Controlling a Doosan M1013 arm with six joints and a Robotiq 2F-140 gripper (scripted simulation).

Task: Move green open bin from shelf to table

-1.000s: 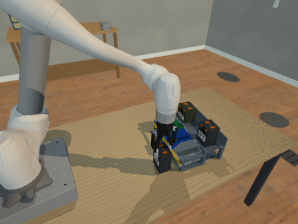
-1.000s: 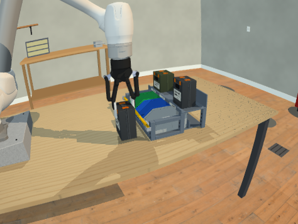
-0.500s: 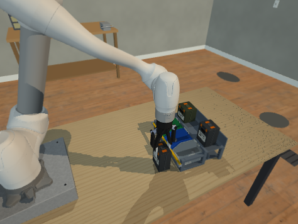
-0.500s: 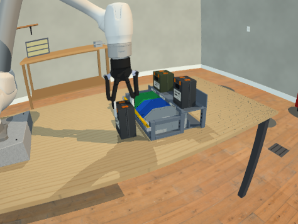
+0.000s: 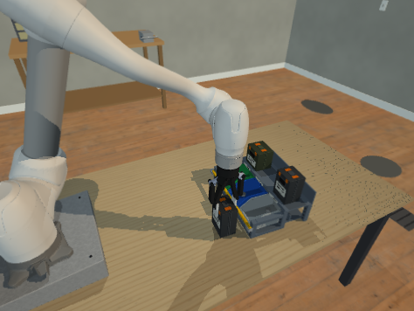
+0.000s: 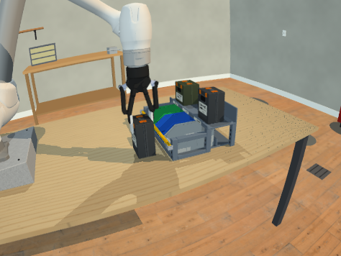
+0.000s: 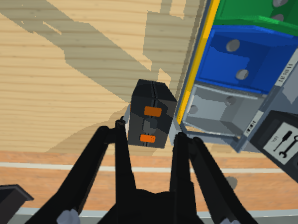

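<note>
In the exterior view, we see a dark-green case (image 5: 259, 157) (image 6: 187, 93) at one o'clock, an upright black case (image 5: 289, 185) (image 6: 211, 106) (image 7: 280, 142) at two, another black case (image 5: 224, 218) (image 6: 144, 138) (image 7: 152, 122) at eight, and a wooden bench (image 5: 127, 41) (image 6: 79, 58) at ten.

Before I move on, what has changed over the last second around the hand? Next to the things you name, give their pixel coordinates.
The hand (image 5: 224, 200) (image 6: 142, 121) (image 7: 149, 113) and the black case with orange latches (image 5: 228, 222) (image 6: 144, 139) (image 7: 160, 122) between its fingers appear to have shifted very slightly upward together. I see no new grip or release. The green open bin (image 5: 247, 173) (image 6: 167, 112) (image 7: 250, 11), blue bin (image 5: 252, 189) (image 6: 176, 121) (image 7: 220, 62) and grey bin (image 5: 262, 207) (image 6: 187, 131) (image 7: 215, 107) look unmoved.
</note>
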